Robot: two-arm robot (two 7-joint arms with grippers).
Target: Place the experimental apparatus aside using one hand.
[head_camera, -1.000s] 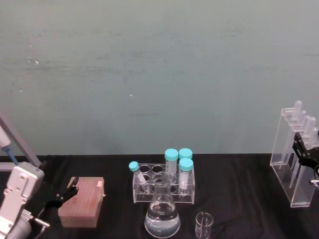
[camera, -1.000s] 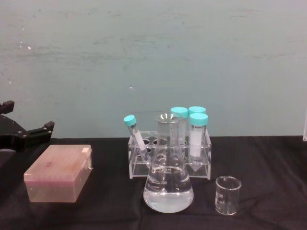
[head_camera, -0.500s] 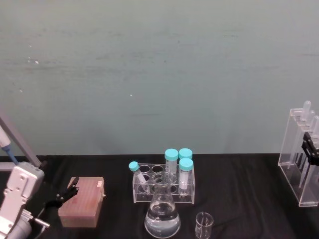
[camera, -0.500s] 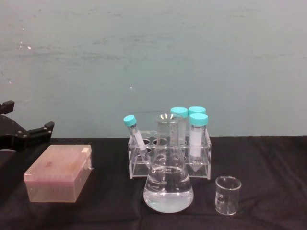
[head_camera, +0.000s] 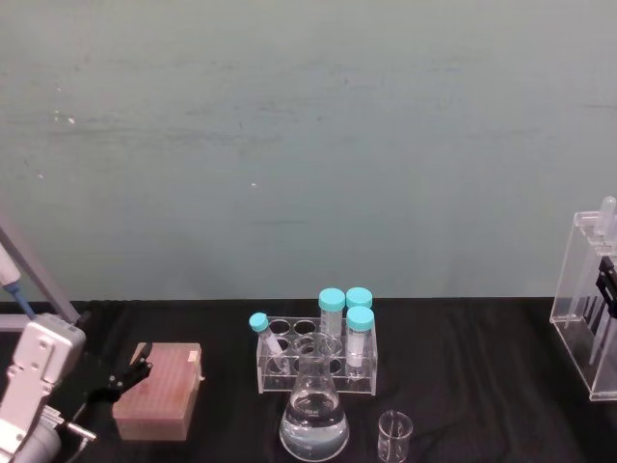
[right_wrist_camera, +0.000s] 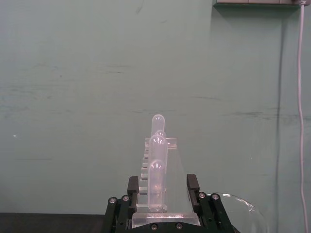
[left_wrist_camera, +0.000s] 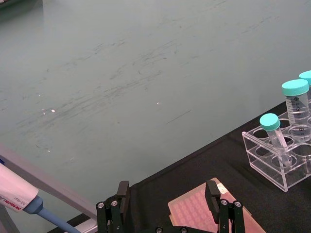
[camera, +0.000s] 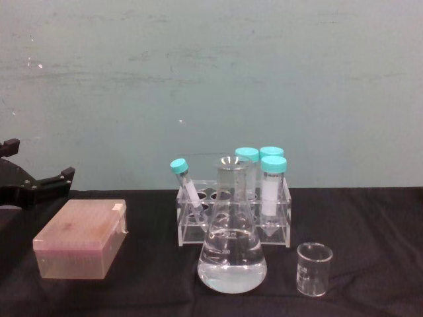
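Shifted acrylic tube stand (head_camera: 581, 328) farther right, clamped in right gripper (right_wrist_camera: 163, 187); likely needed holding upright, gentle set-down. Kept left gripper (left_wrist_camera: 167, 190) parked, jaws apart, by tip box (head_camera: 159, 391).

We see a black worktop (camera: 370, 218) under a dull teal wall (head_camera: 289, 145) streaked with pale scuffs. The clear tube rack (camera: 198, 228) holds tubes with turquoise caps (camera: 273, 164); the tip box (camera: 79, 238) is pinkish brown. The conical flask (camera: 231, 257) (white graduation marks on its side), the beaker (camera: 313, 267) and the acrylic stand (head_camera: 578, 289) are colourless. The left pincer (left_wrist_camera: 167, 191) and right pincer (right_wrist_camera: 163, 187) are black, with silvery screws. The pipette (left_wrist_camera: 19, 199) is white and blue.
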